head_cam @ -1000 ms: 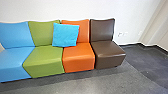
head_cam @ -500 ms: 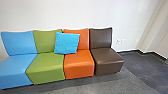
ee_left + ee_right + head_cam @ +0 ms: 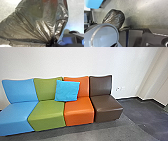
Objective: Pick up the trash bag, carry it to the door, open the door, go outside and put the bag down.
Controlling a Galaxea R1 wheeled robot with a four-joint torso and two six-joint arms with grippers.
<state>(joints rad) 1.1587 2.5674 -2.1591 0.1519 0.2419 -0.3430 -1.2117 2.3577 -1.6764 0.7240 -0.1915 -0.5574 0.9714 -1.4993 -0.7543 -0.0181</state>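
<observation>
Clutching the trash bag (image 3: pixel 36 26) by its bunched neck with the left gripper (image 3: pixel 52 43), clenched there amid dark, crowded shapes hard to separate. Cannot tell whether to call the right gripper released or clenched. Can follow the bag only partly in the left wrist view: thin, shiny, creased, fanning out from the gathered neck and cut off by the frame, with reddish and greenish patches in the film. Can see its rounded body again in the right wrist view, partly hidden behind a smooth blue-grey casing (image 3: pixel 107 36), near a soft shadow on the floor. Notice also a bright blue shape (image 3: pixel 94 3), cut off at the edge and too partial to name.

Looking farther, find grey floor (image 3: pixel 105 130), turning darker and slate-like toward the right. See past it a row of joined seats: blue (image 3: pixel 17 114), cropped at its outer corner, then green (image 3: pixel 47 114), orange (image 3: pixel 78 112) and brown (image 3: pixel 106 107). Spot a turquoise cushion (image 3: pixel 67 91) leaning across the green and orange backs, covering part of both. Behind, meet a plain pale wall (image 3: pixel 75 62) with blurred sockets (image 3: pixel 120 89), dark skirting (image 3: pixel 132 98) and a jutting corner.
</observation>
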